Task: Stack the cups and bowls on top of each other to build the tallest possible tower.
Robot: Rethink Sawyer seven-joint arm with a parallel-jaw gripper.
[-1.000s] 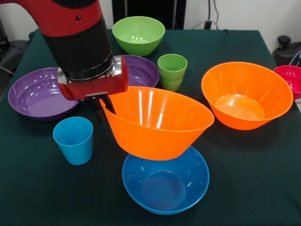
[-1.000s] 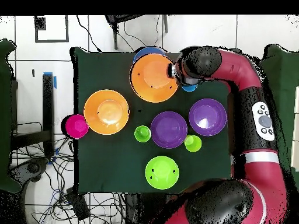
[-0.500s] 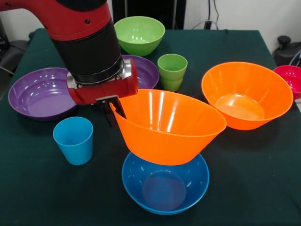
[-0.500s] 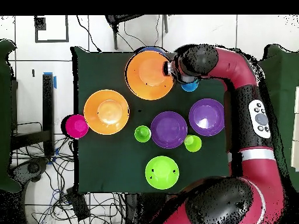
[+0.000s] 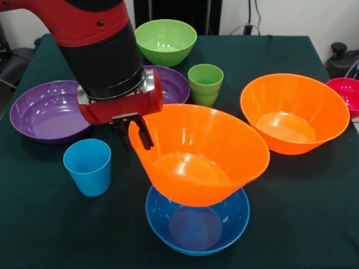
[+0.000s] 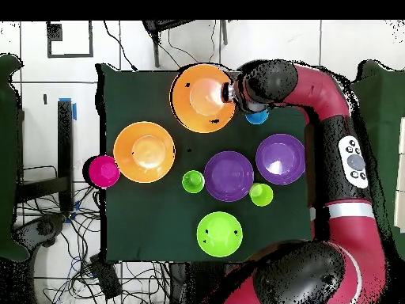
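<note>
My gripper (image 5: 135, 132) is shut on the near-left rim of a big orange bowl (image 5: 202, 157). The bowl hangs tilted, its base just over the blue bowl (image 5: 196, 227); I cannot tell if they touch. In the overhead view the held orange bowl (image 6: 203, 96) hides the blue one, with the gripper (image 6: 229, 91) at its right rim. A sky blue cup (image 5: 88, 166) stands left of the gripper. The second orange bowl (image 5: 294, 112), small red bowl (image 5: 345, 92), ridged green cup (image 5: 205, 84), green bowl (image 5: 165, 40) and two purple bowls (image 5: 47, 112) (image 5: 171, 84) stand singly.
A yellow-green cup (image 6: 261, 194) stands beside the purple bowls (image 6: 228, 175) (image 6: 281, 158) in the overhead view; the arm hides it from the front. The dark green table cloth (image 5: 303, 224) ends close in front of the blue bowl's near side.
The held orange bowl has tipped so its opening faces more toward the front camera, and its base has sunk closer to the blue bowl. The gripper shifted only slightly.
</note>
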